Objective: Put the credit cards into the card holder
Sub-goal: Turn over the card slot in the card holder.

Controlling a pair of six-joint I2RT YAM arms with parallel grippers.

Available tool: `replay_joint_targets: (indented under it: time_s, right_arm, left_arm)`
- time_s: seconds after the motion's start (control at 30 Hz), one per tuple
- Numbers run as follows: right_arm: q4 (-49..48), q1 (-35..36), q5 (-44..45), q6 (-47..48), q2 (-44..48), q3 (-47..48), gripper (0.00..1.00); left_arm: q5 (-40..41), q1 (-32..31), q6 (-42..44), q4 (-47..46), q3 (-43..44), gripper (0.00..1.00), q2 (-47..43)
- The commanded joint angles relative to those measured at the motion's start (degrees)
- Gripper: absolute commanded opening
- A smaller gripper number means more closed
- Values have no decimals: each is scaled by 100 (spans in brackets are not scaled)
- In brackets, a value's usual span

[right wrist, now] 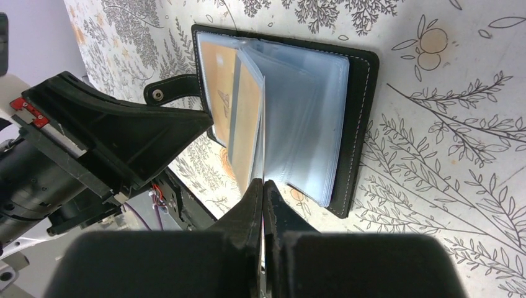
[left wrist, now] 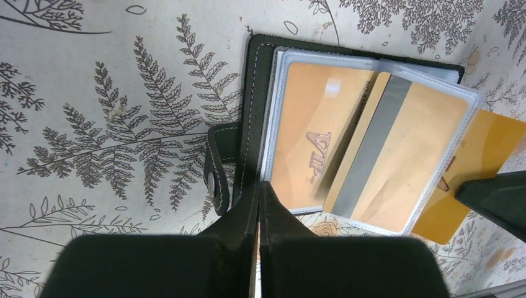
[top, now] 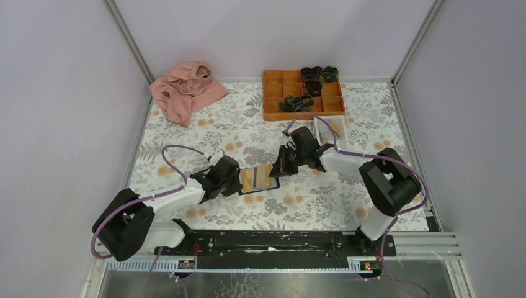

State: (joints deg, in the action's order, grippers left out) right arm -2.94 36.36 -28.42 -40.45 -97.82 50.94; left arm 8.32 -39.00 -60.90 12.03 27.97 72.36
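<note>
The black card holder (top: 260, 186) lies open on the flowered cloth between my two grippers. Its clear sleeve pages (left wrist: 276, 112) hold two orange credit cards (left wrist: 310, 130), one showing a grey stripe (left wrist: 372, 149). A further orange-yellow credit card (left wrist: 490, 143) sticks out of the sleeve's far edge. My right gripper (right wrist: 263, 184) is shut on that card (right wrist: 248, 118), which stands on edge with a lifted page above the holder (right wrist: 358, 124). My left gripper (left wrist: 260, 186) is shut, its tips at the holder's near edge beside the snap strap (left wrist: 217, 180); I cannot tell whether it pinches anything.
An orange compartment tray (top: 273, 94) with dark items stands at the back. A small white tray (top: 330, 128) sits just before it, behind the right arm. A pink cloth (top: 186, 90) lies bunched in the back left corner. Grey walls enclose the table.
</note>
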Motion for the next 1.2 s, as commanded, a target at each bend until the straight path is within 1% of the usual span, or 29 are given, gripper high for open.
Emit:
replay_joint_targets:
  time_s: [0.0,0.27,0.6,0.9,1.17]
  right_arm:
    - [64,28,-46,104,428,311,0]
    - [291,45,-8,220,496,540,0]
    - [279,282,-72,225,138,685,0]
    - [346,387,-84,261,44,908,0]
    - [364,484,-97,283,-68,992,0]
  left_arm:
    - [4,-20,11,273,9,0,57]
    - [-12,-29,0,267,15,0,82]
    - [2,-45,-58,267,71,0,70]
    - [-132,-113,-47,132,244,0,112]
    - [-133,-185,-84,203,369,0,75]
